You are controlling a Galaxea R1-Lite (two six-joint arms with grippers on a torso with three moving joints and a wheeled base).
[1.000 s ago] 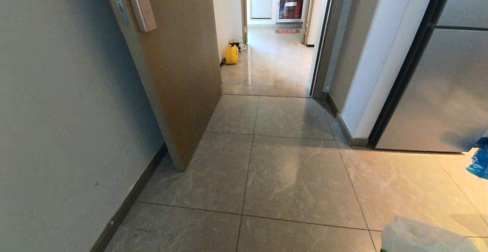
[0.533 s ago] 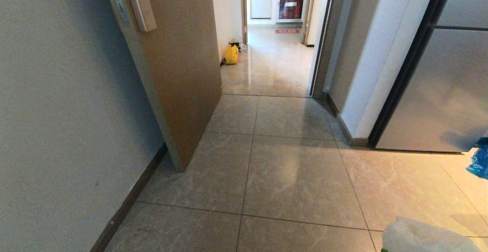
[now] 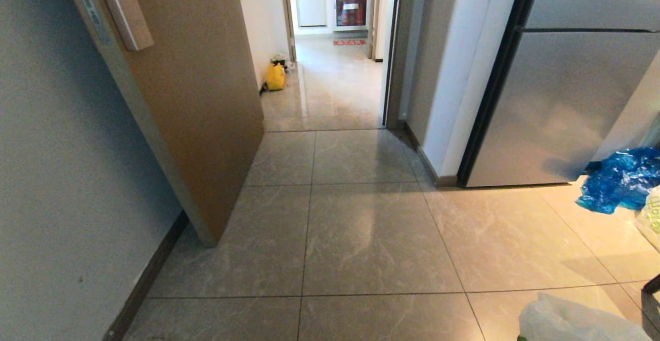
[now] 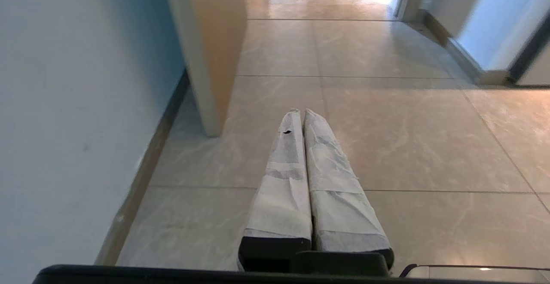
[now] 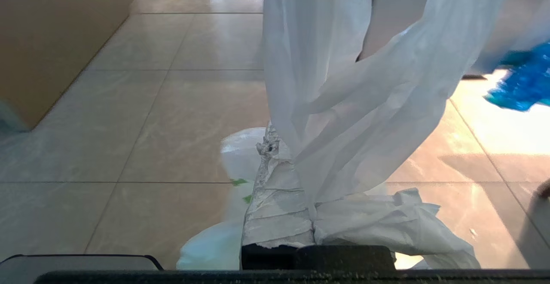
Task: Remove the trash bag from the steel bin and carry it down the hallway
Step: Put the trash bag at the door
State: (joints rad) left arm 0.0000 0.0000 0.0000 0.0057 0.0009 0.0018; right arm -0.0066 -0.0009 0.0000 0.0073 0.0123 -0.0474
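A tiled floor leads to an open doorway, seen from the robot's head, with views from each wrist.

The trash bag [image 5: 343, 103], thin white plastic with small green marks, hangs from the right gripper [image 5: 279, 146]. That pincer's two wrapped fingers are clamped together on the bag's twisted handles, which drape up and over the fingers. The bag's rounded body shows below the gripper. What is inside the bag cannot be made out. In the head view only the top of the bag [image 3: 577, 320] appears, cut off by the picture's lower edge, and the gripper itself is out of sight there.

The left gripper [image 4: 299, 114] is closed on nothing, its wrapped fingers pressed side by side, above bare floor near the edge of the wooden door [image 3: 196, 103].

The door stands open, angled out from the wall. Beyond it the hallway [image 3: 330, 88] runs on with glossy tiles. A yellow bag [image 3: 275, 76] sits on the hallway floor against the wall past the door; its contents are not visible.

Well to the other side of the doorway from the door, a crumpled blue plastic bag [image 3: 619, 178] lies on the floor before a steel-grey refrigerator [image 3: 567, 93], partly cut off by the picture's edge.
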